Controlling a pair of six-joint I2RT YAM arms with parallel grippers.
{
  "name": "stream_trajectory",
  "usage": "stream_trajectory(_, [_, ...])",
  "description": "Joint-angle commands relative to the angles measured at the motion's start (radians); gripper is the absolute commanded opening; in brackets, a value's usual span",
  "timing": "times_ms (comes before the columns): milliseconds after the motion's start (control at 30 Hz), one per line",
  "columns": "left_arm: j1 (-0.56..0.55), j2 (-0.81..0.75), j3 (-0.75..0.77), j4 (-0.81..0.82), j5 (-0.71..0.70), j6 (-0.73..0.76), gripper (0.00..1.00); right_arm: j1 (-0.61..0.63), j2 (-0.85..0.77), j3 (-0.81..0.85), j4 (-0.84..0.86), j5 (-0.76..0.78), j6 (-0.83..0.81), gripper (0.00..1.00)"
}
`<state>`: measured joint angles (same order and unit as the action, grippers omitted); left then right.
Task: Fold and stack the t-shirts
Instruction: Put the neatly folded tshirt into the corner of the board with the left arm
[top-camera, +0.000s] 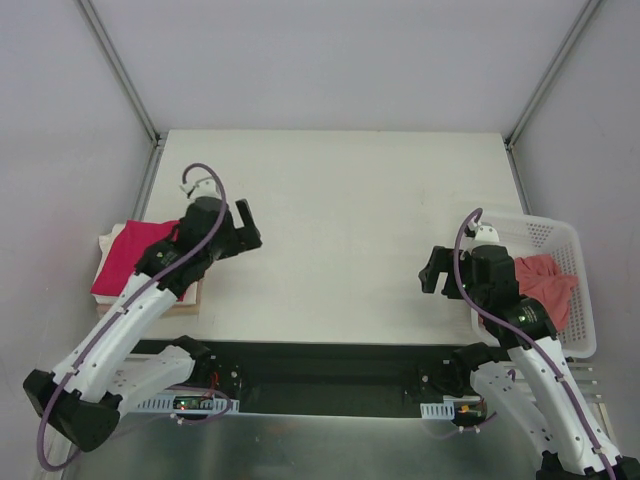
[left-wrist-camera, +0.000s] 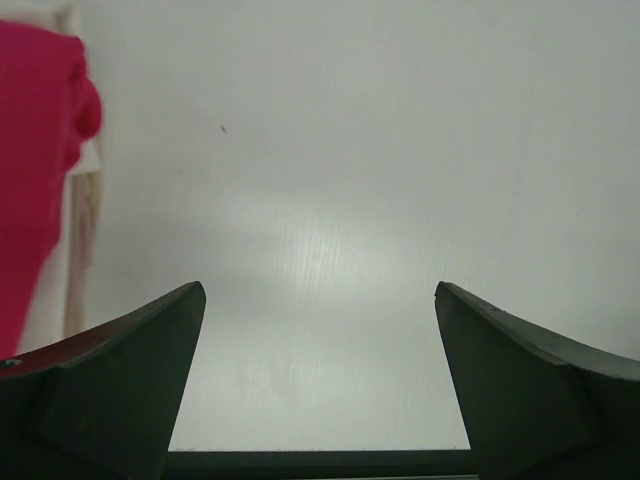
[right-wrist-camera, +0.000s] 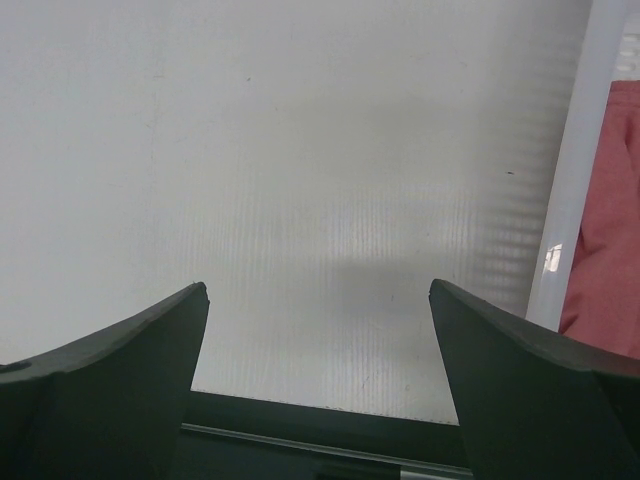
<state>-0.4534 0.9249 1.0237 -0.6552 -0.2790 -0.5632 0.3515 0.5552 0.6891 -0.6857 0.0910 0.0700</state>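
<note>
— Where are the pincers?
— I see both over the table (top-camera: 340, 190), jaws apart and empty: right pincer (top-camera: 432, 271) near the right edge, left pincer (top-camera: 247, 228) near the left edge.
— And the shirts?
— The salmon-pink t-shirt (top-camera: 545, 282) is crumpled in the mesh basket (top-camera: 560, 235) at the right edge. The crimson-pink t-shirt (top-camera: 130, 258) lies folded on the cream-white t-shirt (top-camera: 108, 243) at the left edge.

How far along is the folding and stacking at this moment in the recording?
Done: the crimson-pink t-shirt lies folded on top of the cream-white t-shirt at the table's left edge. In hand: nothing; the left gripper and right gripper are both open and empty over bare table. Left: the salmon-pink t-shirt sits crumpled in the white mesh basket, not yet folded or stacked.
</note>
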Motion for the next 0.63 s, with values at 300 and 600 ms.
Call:
stream_trajectory(300, [-0.438, 0.218, -0.209, 0.279, -0.365, -0.201, 0.99, 0.001, -0.041, -0.213, 0.256, -0.028, 0.106, 0.97])
stream_trajectory(600, [-0.444, 0.161, -0.267, 0.302, -0.376, -0.213, 0.99, 0.001, -0.08, -0.227, 0.284, -0.019, 0.109, 0.97])
